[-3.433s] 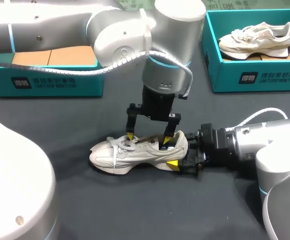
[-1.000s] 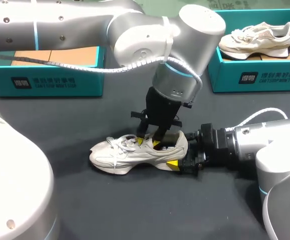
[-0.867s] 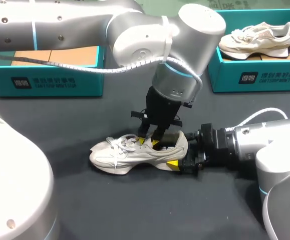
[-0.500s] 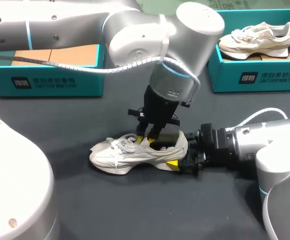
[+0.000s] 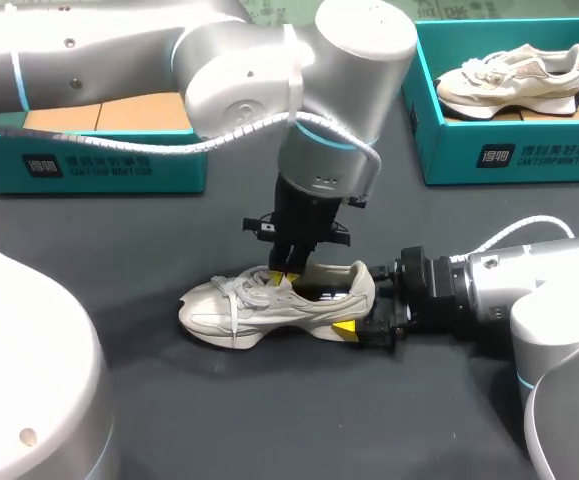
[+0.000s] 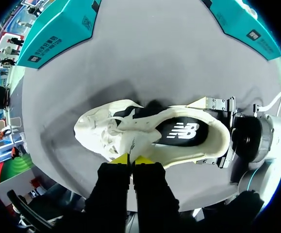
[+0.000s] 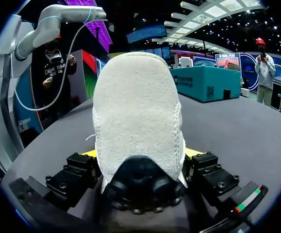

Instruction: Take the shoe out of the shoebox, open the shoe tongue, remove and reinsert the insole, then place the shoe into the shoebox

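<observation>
**Head view rundown: shoe lies crosswise, heel clamped, tongue pinched from above**

Starting at the near edge of the table (image 5: 269, 430): my right arm comes in low from the right edge, and the right gripper (image 5: 361, 305) is closed on the heel of the shoe (image 5: 269, 305), one finger on each side. The right wrist view backs that up, with the heel filling the gap between the fingers.

The shoe sits sole-down around mid-table. Its long axis runs parallel to the near edge, with the toe toward the left edge and the heel toward the right.

Straight above it, the left gripper (image 6: 132, 160) points down with its yellow tips almost together. A thin flap of the tongue (image 6: 138, 131) is pinched between them, or at least that's how it looks from the left wrist view. Just heel-ward of that pinch, the dark insole (image 6: 184, 132) is showing inside the shoe's mouth.

So here's what matters, I reckon. The insole lies on the heel side of the left gripper, along the shoe's axis, and the right arm is the nearer one. The right one is busy as a vise. Pulling the tongue toe-ward should widen the mouth.

Along the far edge, the left shoebox (image 5: 89, 150) sits near the far-left corner and shows only bare cardboard inside. The right shoebox (image 5: 509, 150) sits near the far-right corner with a second shoe (image 5: 514, 78) in it. Both are well apart from the action.
</observation>
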Available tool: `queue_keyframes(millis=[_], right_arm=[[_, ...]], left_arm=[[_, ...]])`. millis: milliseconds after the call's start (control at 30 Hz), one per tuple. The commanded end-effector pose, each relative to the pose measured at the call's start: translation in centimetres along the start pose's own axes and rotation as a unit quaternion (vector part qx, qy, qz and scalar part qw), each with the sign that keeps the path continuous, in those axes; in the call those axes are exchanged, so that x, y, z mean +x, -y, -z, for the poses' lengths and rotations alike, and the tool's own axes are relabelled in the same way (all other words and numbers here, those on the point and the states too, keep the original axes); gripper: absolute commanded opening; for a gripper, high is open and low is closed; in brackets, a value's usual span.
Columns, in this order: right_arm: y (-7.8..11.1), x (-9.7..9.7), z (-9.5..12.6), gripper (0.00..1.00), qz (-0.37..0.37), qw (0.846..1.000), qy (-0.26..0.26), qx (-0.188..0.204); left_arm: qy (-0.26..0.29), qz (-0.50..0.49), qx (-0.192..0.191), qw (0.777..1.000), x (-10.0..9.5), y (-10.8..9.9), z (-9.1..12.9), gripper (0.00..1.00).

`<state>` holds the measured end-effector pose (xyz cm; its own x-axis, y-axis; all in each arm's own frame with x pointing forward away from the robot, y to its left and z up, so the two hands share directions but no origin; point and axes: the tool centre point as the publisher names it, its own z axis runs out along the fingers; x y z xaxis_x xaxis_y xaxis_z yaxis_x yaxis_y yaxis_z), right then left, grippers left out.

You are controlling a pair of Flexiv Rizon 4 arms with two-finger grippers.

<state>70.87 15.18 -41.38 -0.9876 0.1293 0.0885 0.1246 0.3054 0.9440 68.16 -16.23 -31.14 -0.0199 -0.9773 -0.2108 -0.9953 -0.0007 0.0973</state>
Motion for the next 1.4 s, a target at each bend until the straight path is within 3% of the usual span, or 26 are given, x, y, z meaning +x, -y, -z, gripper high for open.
queue_keyframes(millis=[33,267,667,1400], right_arm=[[0.1,0.0,-0.5,0.0,0.0,1.0,0.0,0.002],[0.1,0.0,-0.5,0.0,0.0,1.0,0.0,0.002],[0.1,0.0,-0.5,0.0,0.0,1.0,0.0,0.002],[0.1,0.0,-0.5,0.0,0.0,1.0,0.0,0.002]], left_arm=[[-0.102,0.007,0.011,0.995,-3.0,-0.4,0.3,0.0],[-0.191,0.021,0.02,0.981,-5.3,-0.1,0.1,0.0],[-0.28,0.025,0.018,0.959,-8.6,0.0,-1.4,0.0],[-0.274,0.007,-0.015,0.961,-11.6,-0.5,-7.1,0.0]])
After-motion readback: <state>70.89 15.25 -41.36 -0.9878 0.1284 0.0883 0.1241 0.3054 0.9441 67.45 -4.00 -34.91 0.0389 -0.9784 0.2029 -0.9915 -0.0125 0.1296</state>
